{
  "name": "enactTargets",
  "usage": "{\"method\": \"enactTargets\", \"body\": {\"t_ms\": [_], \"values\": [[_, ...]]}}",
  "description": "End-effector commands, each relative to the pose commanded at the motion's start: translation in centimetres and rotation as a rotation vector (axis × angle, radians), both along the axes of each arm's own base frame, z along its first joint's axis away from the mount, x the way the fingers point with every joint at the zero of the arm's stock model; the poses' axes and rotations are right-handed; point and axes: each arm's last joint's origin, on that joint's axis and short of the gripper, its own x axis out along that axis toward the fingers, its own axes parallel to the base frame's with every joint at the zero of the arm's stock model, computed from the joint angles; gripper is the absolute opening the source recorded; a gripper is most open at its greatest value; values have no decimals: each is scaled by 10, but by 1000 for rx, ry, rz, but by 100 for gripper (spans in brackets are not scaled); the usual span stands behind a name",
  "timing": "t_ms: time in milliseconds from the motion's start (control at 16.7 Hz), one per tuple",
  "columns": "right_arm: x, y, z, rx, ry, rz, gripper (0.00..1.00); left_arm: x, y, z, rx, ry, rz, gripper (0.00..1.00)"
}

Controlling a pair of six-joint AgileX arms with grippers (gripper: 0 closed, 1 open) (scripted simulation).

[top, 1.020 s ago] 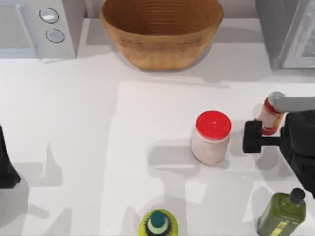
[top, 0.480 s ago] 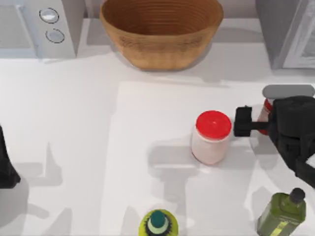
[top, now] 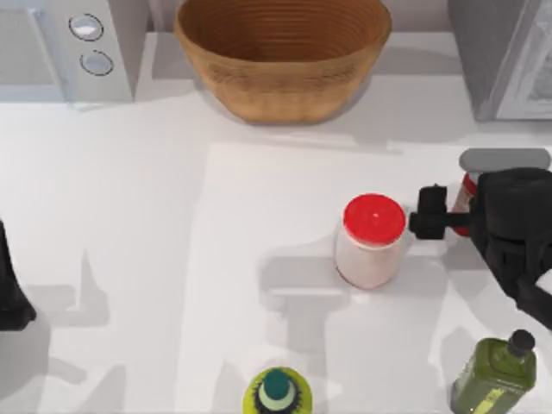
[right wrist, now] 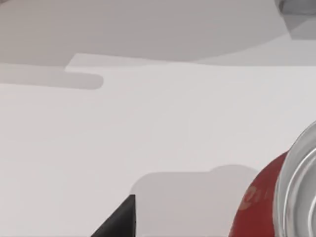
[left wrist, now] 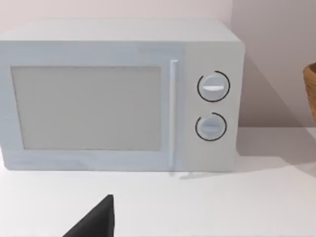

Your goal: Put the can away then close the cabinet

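The can (top: 462, 203), a slim red cylinder with a silver top, stands on the table at the right, mostly covered from above by my right arm. My right gripper (top: 457, 216) is down at the can, open. One black finger (top: 429, 212) is on the can's left side, between the can and the red-lidded jar. In the right wrist view the can (right wrist: 269, 205) stands close by, with a gap between it and a dark fingertip (right wrist: 121, 219). The grey cabinet (top: 504, 56) is at the back right. My left gripper (top: 10, 297) is parked at the left edge.
A white jar with a red lid (top: 373, 237) stands just left of the right gripper. A wicker basket (top: 283, 56) is at the back centre and a white microwave (top: 69, 47) at the back left. An olive bottle (top: 496, 375) and a green-capped bottle (top: 278, 392) stand along the front edge.
My right gripper moved toward the back and now covers the can. Its visible finger then shifted slightly right, toward the can. The left arm has not moved.
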Motion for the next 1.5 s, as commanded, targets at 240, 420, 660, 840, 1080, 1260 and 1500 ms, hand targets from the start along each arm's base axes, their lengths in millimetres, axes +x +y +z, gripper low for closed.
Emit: {"method": "enactTargets", "body": {"t_ms": [240,420,660,840,1080,1260,1500], "values": [[0,0,0,0,0,0,40,0,0,0,0,0,0,100],[0,0,0,0,0,0,17,0,0,0,0,0,0,100],[0,0,0,0,0,0,0,0,0,0,0,0,0,100],[0,0,0,0,0,0,0,0,0,0,0,0,0,100],[0,0,0,1,0,0,0,0,0,0,0,0,0,100],[6,-4,12,23,-29,-9,0,0,0,0,0,0,0,100],[9,1,59,77,-78,36,0,0,0,0,0,0,0,100]]}}
